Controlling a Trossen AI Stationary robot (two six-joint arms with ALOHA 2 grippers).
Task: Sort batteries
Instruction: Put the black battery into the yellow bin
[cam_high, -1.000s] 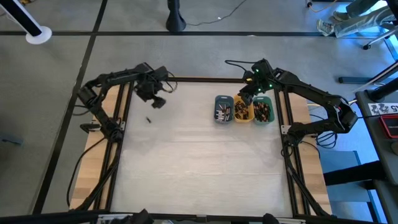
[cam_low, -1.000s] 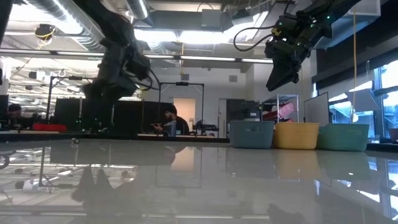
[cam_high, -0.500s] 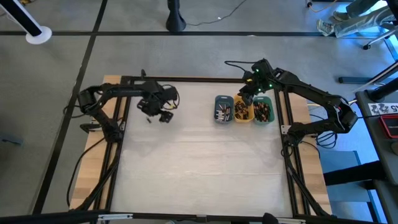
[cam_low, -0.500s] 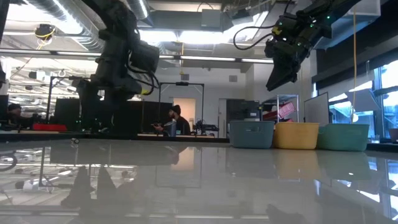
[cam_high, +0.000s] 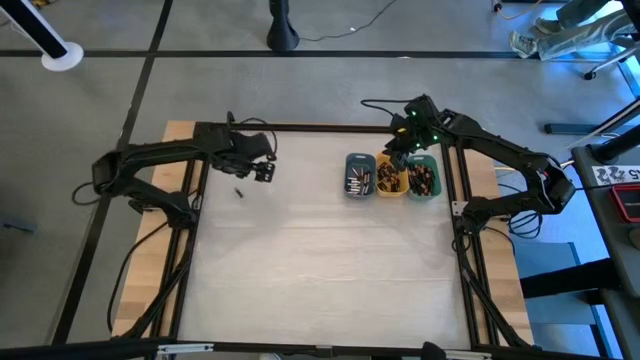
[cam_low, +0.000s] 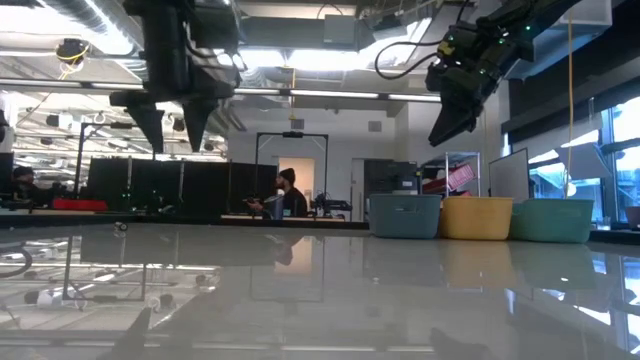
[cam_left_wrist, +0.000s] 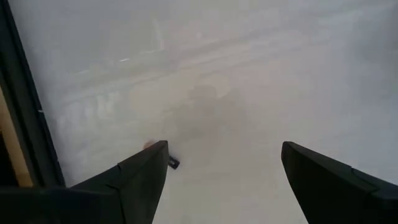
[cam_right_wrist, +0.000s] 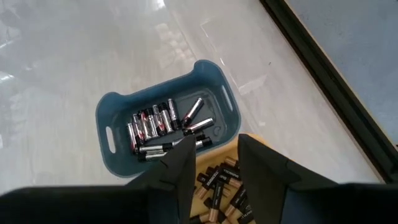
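Observation:
Three small trays stand in a row at the far right: blue, orange and green, each holding several batteries. My right gripper hovers above the blue and orange trays, its fingers apart with nothing between them. One lone battery lies on the table at the far left; it also shows in the left wrist view as the battery beside one fingertip. My left gripper hangs open high above it, pointing down, touching nothing.
The black frame rail runs along the table's left side close to my left gripper. The white tabletop spreads wide between the arms and toward the near edge. In the low view a person stands in the room behind.
My left gripper has risen and rolled about its own axis, so its fingers now point more steeply down, while the arm's elbow swung out toward the table's left edge. It stayed open. The lone battery has not moved.

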